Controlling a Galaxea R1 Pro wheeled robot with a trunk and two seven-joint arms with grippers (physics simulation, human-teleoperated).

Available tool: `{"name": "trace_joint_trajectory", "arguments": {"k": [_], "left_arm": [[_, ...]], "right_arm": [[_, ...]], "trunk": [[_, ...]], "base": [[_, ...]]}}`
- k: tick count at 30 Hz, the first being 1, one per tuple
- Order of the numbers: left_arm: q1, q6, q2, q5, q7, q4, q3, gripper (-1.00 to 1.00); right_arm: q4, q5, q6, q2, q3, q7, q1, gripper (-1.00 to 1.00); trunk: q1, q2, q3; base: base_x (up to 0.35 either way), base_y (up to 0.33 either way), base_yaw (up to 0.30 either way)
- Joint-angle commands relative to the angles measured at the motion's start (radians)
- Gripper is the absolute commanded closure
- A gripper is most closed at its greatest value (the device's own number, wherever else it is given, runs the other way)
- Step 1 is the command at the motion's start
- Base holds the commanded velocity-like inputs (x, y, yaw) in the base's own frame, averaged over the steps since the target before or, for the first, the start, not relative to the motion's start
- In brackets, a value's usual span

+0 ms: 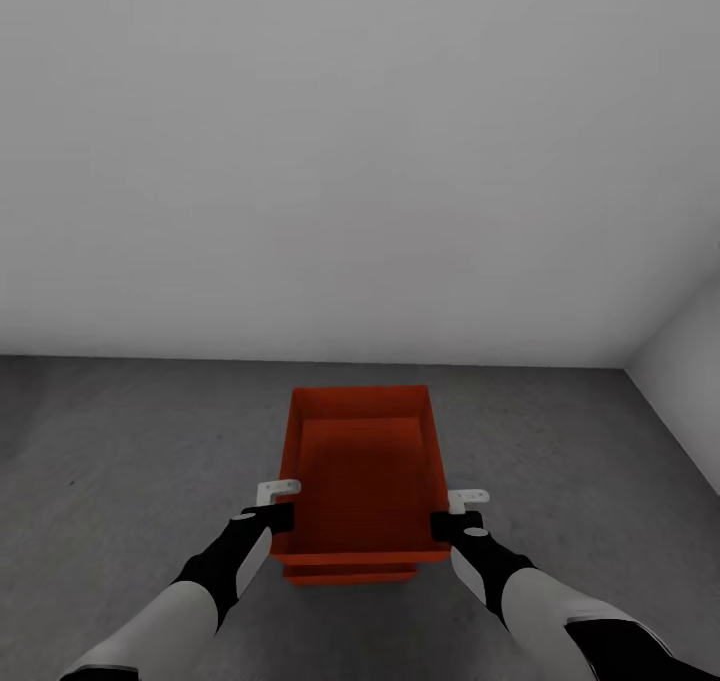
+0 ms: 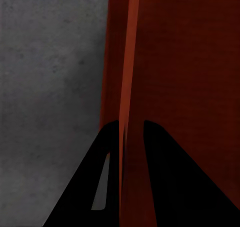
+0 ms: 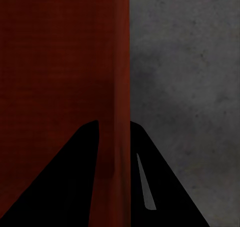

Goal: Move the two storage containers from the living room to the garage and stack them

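An orange-red storage container (image 1: 365,471) sits open side up in front of me, over the dark grey concrete floor (image 1: 130,441) of the garage. My left gripper (image 1: 280,511) is shut on its left wall, and my right gripper (image 1: 447,521) is shut on its right wall. A second orange-red strip (image 1: 350,573) shows just under its near rim; it looks like the other container, mostly hidden beneath. In the left wrist view the black fingers (image 2: 165,152) straddle the red wall (image 2: 131,87). In the right wrist view the fingers (image 3: 85,152) straddle the wall (image 3: 120,77) likewise.
A plain grey-white wall (image 1: 360,161) stands just beyond the containers. A second wall (image 1: 690,361) meets it at the right, forming a corner. Bare concrete lies on both sides of the containers.
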Motion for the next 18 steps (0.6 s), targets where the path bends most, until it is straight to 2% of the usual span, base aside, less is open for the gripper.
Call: {"name": "trace_joint_trajectory", "arguments": {"k": [1, 7, 12, 18], "left_arm": [[0.000, 0.008, 0.001, -0.009, 0.058, -0.003, 0.012, 1.00], [0.000, 0.008, 0.001, -0.009, 0.058, -0.003, 0.012, 1.00], [0.000, 0.008, 0.001, -0.009, 0.058, -0.003, 0.012, 1.00], [0.000, 0.008, 0.001, -0.009, 0.058, -0.003, 0.012, 1.00]], "right_arm": [[0.000, 0.007, -0.003, -0.031, -0.025, -0.054, -0.001, 1.00], [0.000, 0.007, -0.003, -0.031, -0.025, -0.054, -0.001, 1.00], [0.000, 0.007, -0.003, -0.031, -0.025, -0.054, -0.001, 1.00], [0.000, 0.007, -0.003, -0.031, -0.025, -0.054, -0.001, 1.00]], "trunk": [[0.000, 0.000, -0.001], [0.000, 0.000, -0.001], [0.000, 0.000, -0.001], [0.000, 0.000, -0.001]], "base": [[0.000, 0.000, 0.000], [-0.010, 0.000, 0.000], [-0.176, 0.000, 0.000], [-0.040, 0.000, 0.000]]}}
